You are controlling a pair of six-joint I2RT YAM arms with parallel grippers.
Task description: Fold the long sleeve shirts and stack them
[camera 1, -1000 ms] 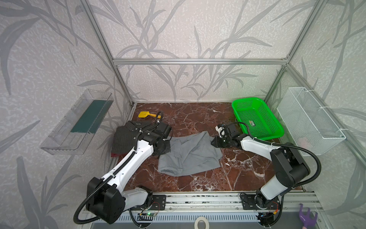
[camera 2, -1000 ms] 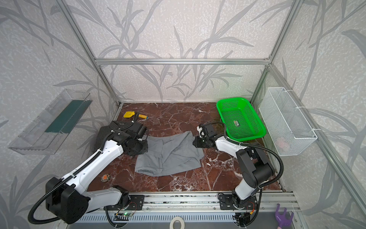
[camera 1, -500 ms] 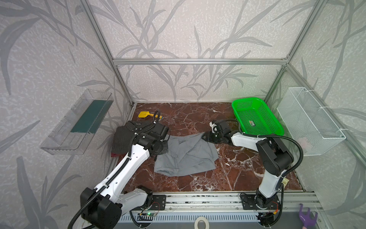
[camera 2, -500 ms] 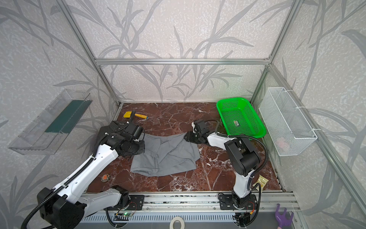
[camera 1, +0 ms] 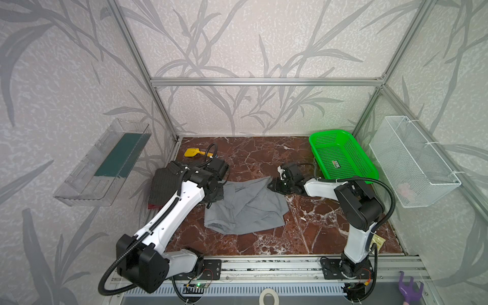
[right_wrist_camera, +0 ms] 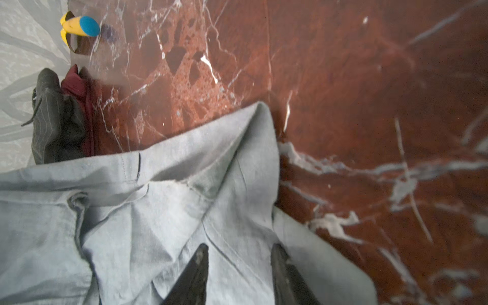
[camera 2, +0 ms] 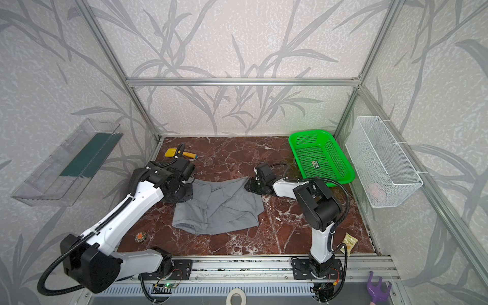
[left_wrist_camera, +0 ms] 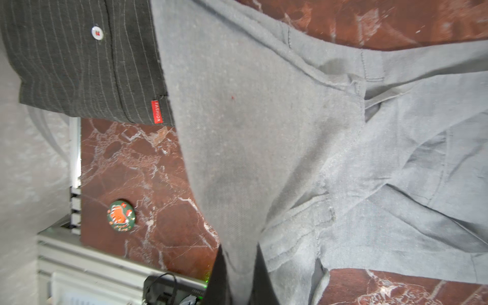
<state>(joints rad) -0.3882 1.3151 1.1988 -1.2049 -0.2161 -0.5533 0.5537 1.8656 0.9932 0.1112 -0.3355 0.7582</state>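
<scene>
Right now the grey shirt (camera 1: pixel 248 206) is lying rumpled in the middle of the table (camera 1: pixel 264 155) in both top views, spreading from its top edge down toward the lower centre of the frame. The left tool (left_wrist_camera: pixel 239 266) is clamping tight on the shirt's left edge. In the left wrist view a tongue of grey cloth is running straight down between its dark fingers (left_wrist_camera: pixel 220 280). The right tool (right_wrist_camera: pixel 240 261) is sitting over the shirt's upper right corner. Its fingers (right_wrist_camera: pixel 195 272) are standing partly apart with cloth lying flat between them, so it seems to be gripping nothing, though I cannot tell whether the tips are pressing down.

The next move is turning on one line: the shirt's top edge is stretching left to right across the frame, from one tool to the other, with the body lying below it. The pinstriped shirt (camera 1: pixel 161 184) is lying folded at the left of the frame, on the red garment (camera 1: pixel 152 206), just beside the left tool — so the left arm is the nearer one to that pile. I judge the fold to be only partly made — the right tool is needing a firm hold on its corner first.
</scene>
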